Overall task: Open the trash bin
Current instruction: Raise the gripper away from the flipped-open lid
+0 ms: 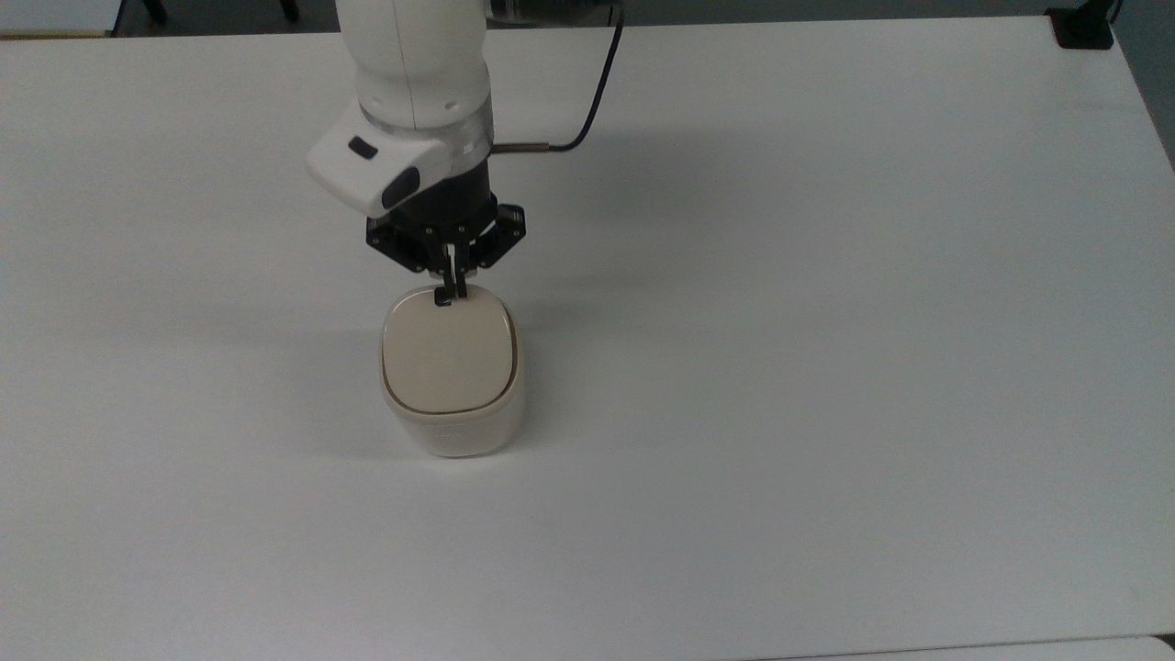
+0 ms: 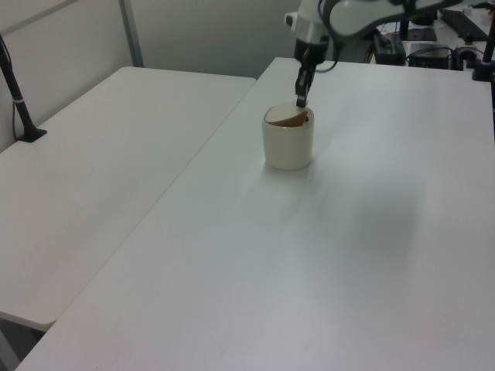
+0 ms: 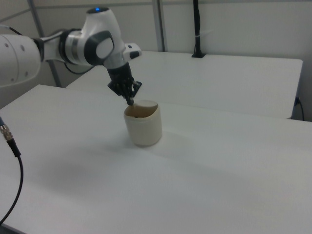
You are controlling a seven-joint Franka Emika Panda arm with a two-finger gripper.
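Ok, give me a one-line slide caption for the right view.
Panda gripper poised at the rim of the cream trash bin, whose lid is tilted up, on a white table.

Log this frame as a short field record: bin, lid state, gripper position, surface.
bin: cream trash bin, upright on the white table
lid: beige lid tilted up at the edge nearest the gripper, dark gap under it in the left view
gripper: gripper above the bin's rim at the top view's upper edge, fingers together
surface: nothing else beside the bin
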